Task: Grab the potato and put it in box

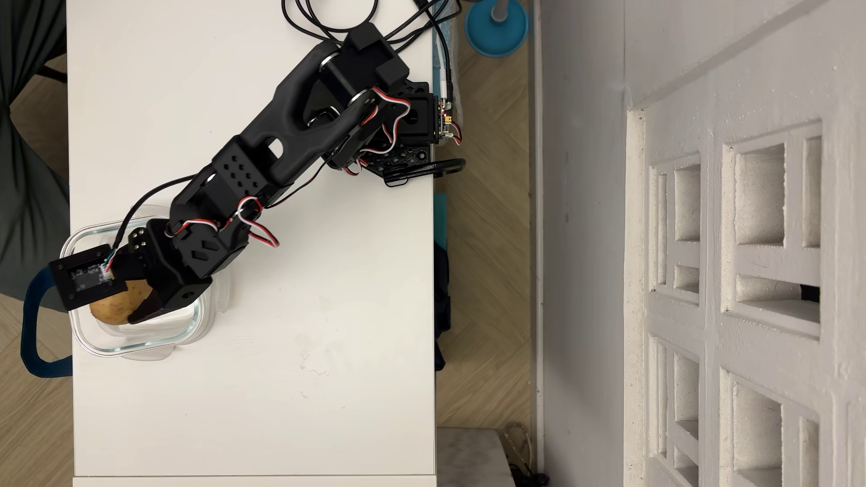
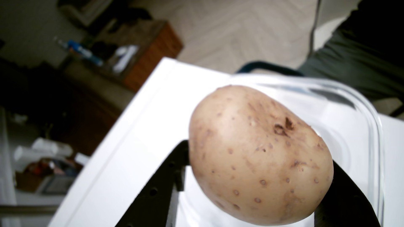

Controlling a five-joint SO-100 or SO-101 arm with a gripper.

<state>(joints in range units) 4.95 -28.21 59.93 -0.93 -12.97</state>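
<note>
The potato (image 1: 117,306), tan with dark speckles and a brown spot, is clamped between my black fingers over the clear glass box (image 1: 187,335) at the table's left edge in the overhead view. My gripper (image 1: 126,304) is shut on it. In the wrist view the potato (image 2: 260,157) fills the middle, with one finger (image 2: 166,174) on its left and the other on its right. The box's glass rim (image 2: 373,135) curves behind and to the right of the potato. I cannot tell whether the potato touches the box floor.
A translucent plastic lid (image 1: 220,290) lies under the box. The white table (image 1: 281,374) stretches right and down from the box. The arm's base (image 1: 412,126) and cables (image 1: 328,23) sit at the table's upper right edge. A dark strap (image 1: 33,328) hangs off the left edge.
</note>
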